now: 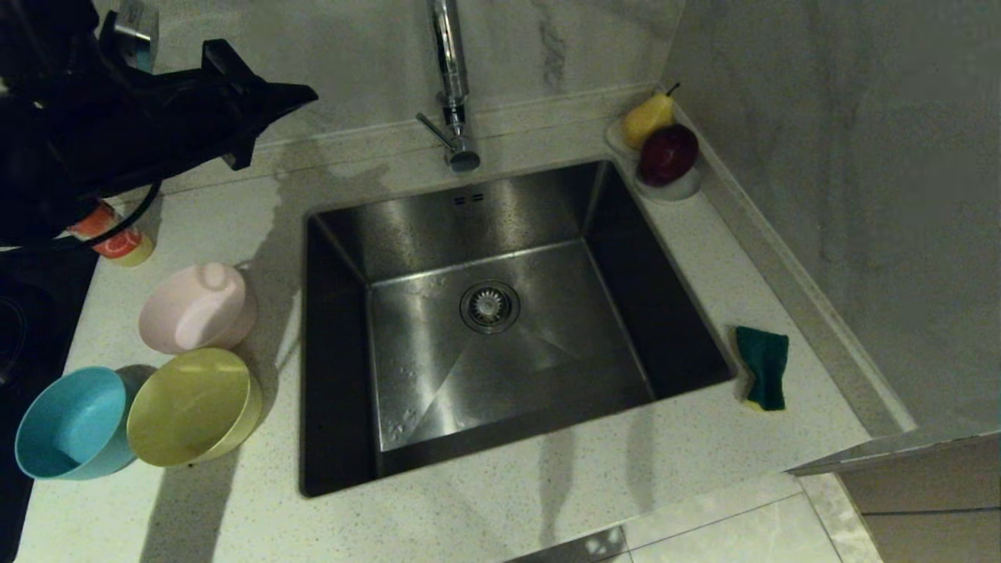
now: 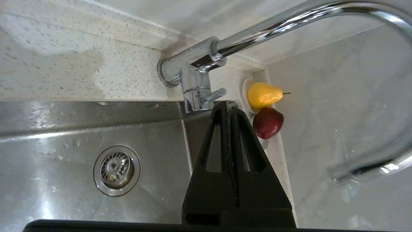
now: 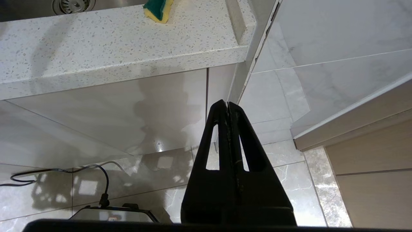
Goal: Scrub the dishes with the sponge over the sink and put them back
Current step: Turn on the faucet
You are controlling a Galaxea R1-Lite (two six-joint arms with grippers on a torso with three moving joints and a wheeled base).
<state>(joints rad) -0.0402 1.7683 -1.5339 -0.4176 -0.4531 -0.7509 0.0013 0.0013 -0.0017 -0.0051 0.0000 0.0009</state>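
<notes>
Three bowls stand on the counter left of the sink: a pale pink one, a yellow one and a light blue one. The sponge, green face up, lies on the counter right of the sink, and its yellow foam edge shows in the right wrist view. My left gripper hangs shut and empty high over the counter's back left, above the bowls; its own view shows it pointing toward the tap. My right gripper is parked shut in front of the counter edge.
A tall chrome tap rises behind the sink. A white saucer with a yellow pear and a dark red apple sits in the back right corner. An orange-labelled bottle stands at the left. A wall borders the right side.
</notes>
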